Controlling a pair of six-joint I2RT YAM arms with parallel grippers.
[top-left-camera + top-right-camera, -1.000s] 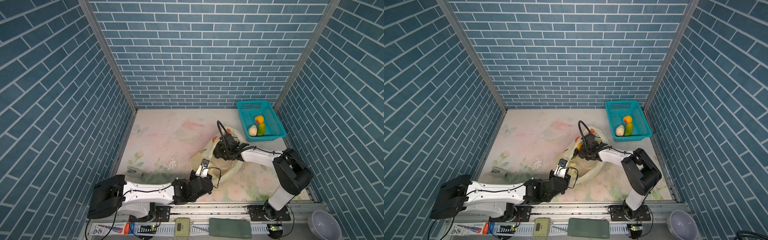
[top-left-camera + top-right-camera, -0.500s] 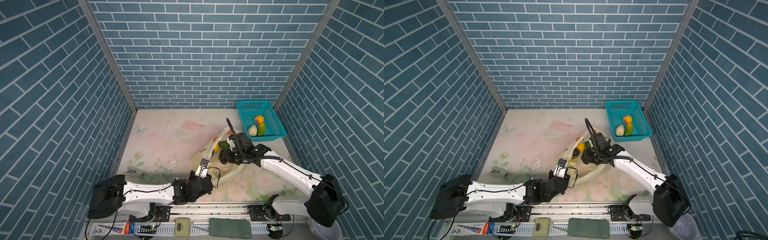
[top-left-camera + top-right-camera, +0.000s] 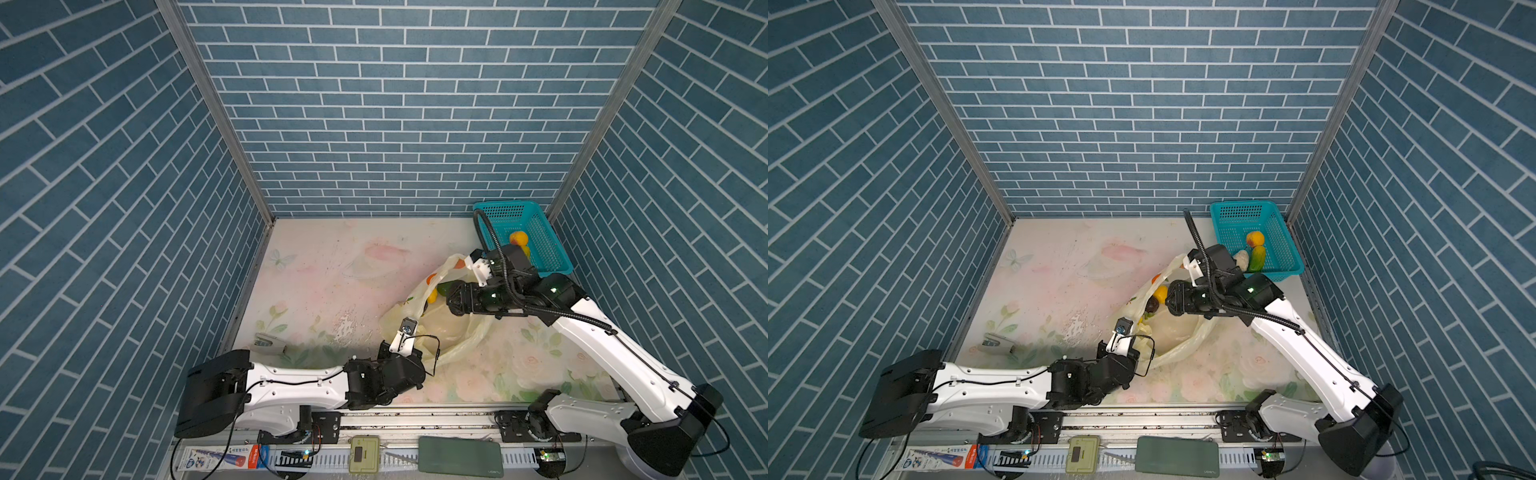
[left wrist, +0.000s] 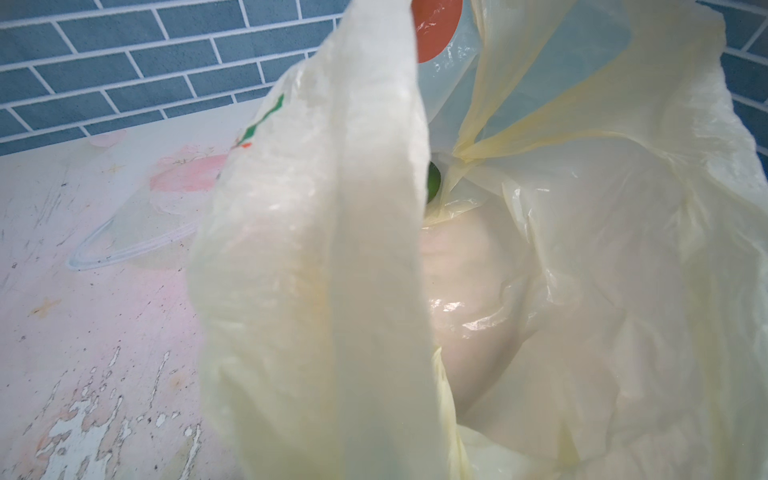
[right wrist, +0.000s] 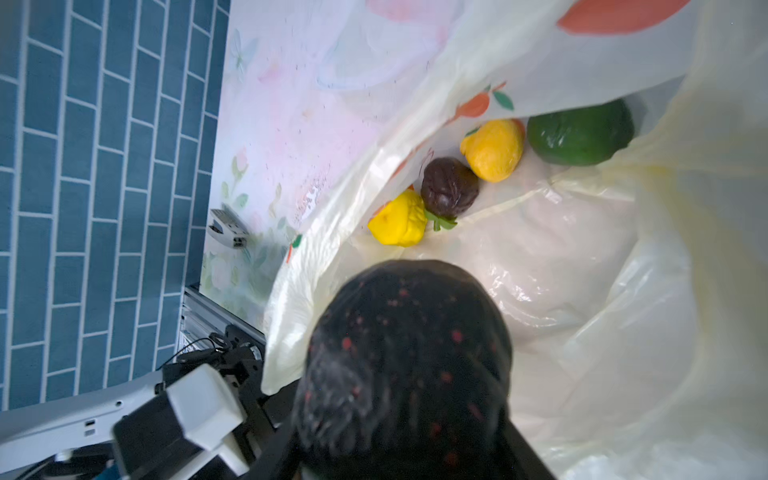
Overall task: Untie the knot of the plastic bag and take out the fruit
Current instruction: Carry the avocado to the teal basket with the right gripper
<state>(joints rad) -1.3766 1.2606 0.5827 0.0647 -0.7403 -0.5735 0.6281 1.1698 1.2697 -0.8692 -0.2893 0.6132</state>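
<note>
Floral tabletop (image 3: 316,282), plastic bag (image 3: 453,328), teal basket (image 3: 505,204), grey device (image 3: 268,343)

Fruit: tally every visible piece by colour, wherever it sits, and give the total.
Yellow: 2, lemon-yellow piece and yellow-orange piece, both in the plastic bag
Orange: 1, orange piece in the basket
Green: 2, dark green piece, yellow-green piece
Dark: 2, brown piece, speckled black piece
Cream-white: 1, cream-white piece
Total: 8
</note>
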